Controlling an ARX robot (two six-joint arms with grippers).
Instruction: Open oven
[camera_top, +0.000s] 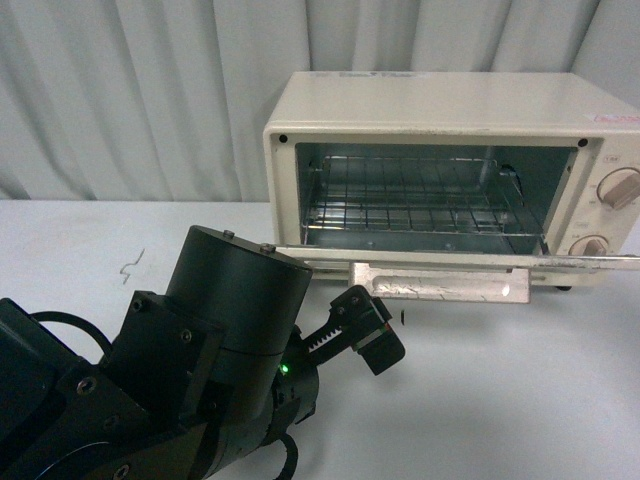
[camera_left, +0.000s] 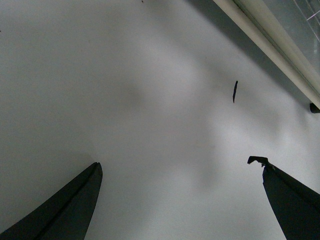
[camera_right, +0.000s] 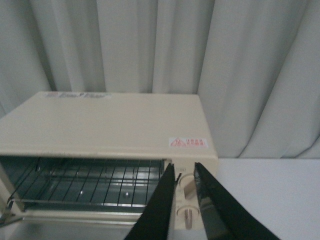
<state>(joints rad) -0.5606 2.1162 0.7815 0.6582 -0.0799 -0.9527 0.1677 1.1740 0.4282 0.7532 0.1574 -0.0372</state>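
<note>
Door (camera_top: 470, 256) of the oven (camera_top: 440, 100) is fully down and lies almost flat, with its beige bar handle (camera_top: 440, 283) at the front edge, pointing to the robot. So the task looks finished, as far as I can judge. What may be left is only to take the arm away from the door.

The oven is a small cream-white box. It stands on the white table (camera_top: 520, 400), at the far side and to the right of the middle, close to the grey curtain (camera_top: 150, 90). Its inside is open to see: metal walls and a wire rack (camera_top: 420, 205). Two beige knobs (camera_top: 620, 187) sit one above the other on the right of the front panel. A red and white sticker is on the top plate.

The left gripper (camera_top: 368, 328) hangs low over the table, near the left end of the handle but not touching it. Its fingers (camera_left: 75, 205) are wide apart and hold nothing; between them the left wrist view shows only bare table and a small dark mark (camera_left: 234, 91).

The right gripper (camera_right: 183, 172) does not show in the front view. Its own camera looks at the oven from higher up, toward the knobs. Its fingers are close together with a narrow gap, and nothing is between them.
</note>
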